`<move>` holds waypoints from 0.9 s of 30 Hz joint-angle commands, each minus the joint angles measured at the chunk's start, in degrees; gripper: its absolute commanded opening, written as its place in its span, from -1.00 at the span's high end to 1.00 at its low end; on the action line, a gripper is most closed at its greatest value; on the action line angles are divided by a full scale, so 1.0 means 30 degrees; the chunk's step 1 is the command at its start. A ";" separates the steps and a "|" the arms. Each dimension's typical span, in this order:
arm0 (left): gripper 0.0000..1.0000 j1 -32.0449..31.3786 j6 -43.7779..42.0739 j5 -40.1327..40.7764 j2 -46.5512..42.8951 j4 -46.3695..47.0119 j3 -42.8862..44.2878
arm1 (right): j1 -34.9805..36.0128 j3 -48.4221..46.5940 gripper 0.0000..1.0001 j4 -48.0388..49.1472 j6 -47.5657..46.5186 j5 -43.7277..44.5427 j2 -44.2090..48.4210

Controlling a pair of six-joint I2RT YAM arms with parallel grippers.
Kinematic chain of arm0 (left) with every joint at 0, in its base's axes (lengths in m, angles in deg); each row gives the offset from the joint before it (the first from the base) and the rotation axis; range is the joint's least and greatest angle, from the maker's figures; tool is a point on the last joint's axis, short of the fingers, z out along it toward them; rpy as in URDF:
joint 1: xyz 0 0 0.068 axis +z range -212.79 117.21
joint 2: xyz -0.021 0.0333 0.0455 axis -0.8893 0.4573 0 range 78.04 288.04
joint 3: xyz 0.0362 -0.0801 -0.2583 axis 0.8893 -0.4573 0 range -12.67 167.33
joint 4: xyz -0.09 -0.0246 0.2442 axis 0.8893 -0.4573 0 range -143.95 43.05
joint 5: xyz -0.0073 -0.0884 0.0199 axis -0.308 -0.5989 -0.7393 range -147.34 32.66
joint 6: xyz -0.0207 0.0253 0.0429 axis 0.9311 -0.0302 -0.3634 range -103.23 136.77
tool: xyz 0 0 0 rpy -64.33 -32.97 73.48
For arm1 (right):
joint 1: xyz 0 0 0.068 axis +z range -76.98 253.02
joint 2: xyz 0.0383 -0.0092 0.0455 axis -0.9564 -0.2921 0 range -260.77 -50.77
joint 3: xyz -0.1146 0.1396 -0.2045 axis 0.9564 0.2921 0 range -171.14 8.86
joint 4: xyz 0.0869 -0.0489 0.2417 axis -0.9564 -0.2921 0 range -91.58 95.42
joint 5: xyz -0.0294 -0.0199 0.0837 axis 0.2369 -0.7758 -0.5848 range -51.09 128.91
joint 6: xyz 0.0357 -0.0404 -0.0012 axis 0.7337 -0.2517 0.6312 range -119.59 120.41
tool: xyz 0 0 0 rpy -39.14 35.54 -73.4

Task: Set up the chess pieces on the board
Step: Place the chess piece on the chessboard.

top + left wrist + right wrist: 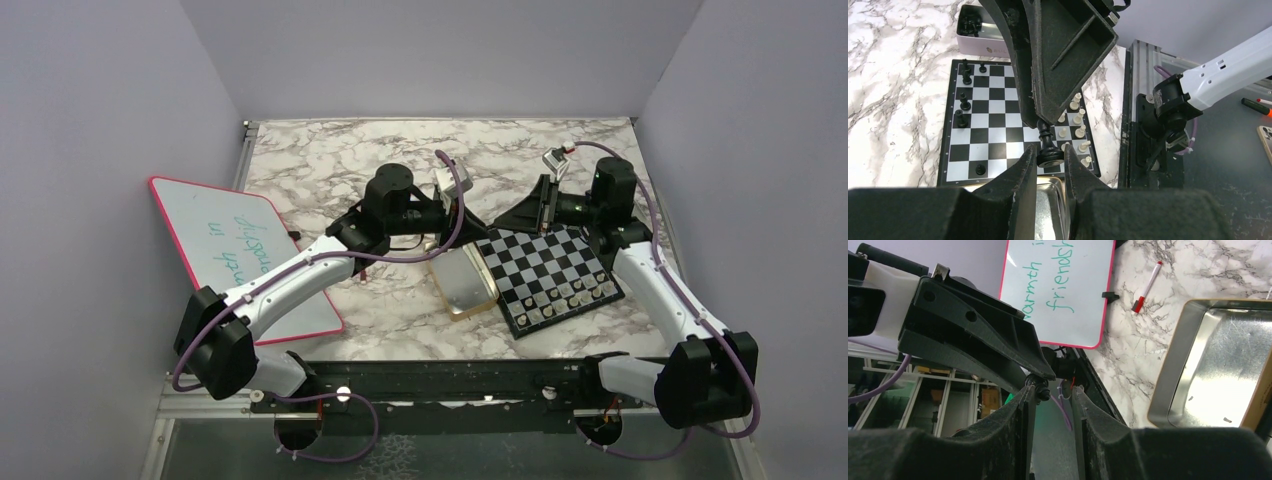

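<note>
- Whiteboard (250,255), pink-rimmed with green writing, lies at the left of the marbled surface (350,160). A red marker (1147,286) is on the surface just beside it.
- Left arm (290,280) reaches from its base at the near left corner, forearm slanting up and right across the whiteboard's edge. The wrist is bent toward the middle of the surface.
- Left claw (1049,150) is level and points toward the board. Its fingers are pinched on the base of a black piece (1046,135), which is upright and held above the far end of the gold tin.
- Gold tin (465,280) lies open with its bare metal floor showing, just left of the board.
- Board (535,265) sits right of centre, turned at an angle to the surface edge.
- Pale chess pieces (1078,117) are crowded along the board side nearest the arm bases. Black ones (964,102) are scattered singly along the opposite side. The middle squares are bare.
- A second tin (985,47) touches the board's far side in the left wrist view, with more black men in it.
- Right claw (1053,390) meets the left claw tip to tip from the right. Its fingers are spread with a clear gap, and one inner face is against the head of the black piece, the other clear of it.
- Right arm (655,290) rises from the near right base along the board's right side. The elbow is folded past the far corner and the wrist turned back left.
</note>
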 commanded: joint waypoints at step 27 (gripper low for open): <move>1.00 -0.0029 -0.0594 -0.0681 0.1145 0.1082 0.0598 | 0.0070 0.0051 0.69 0.0846 0.0766 -0.2021 -0.0682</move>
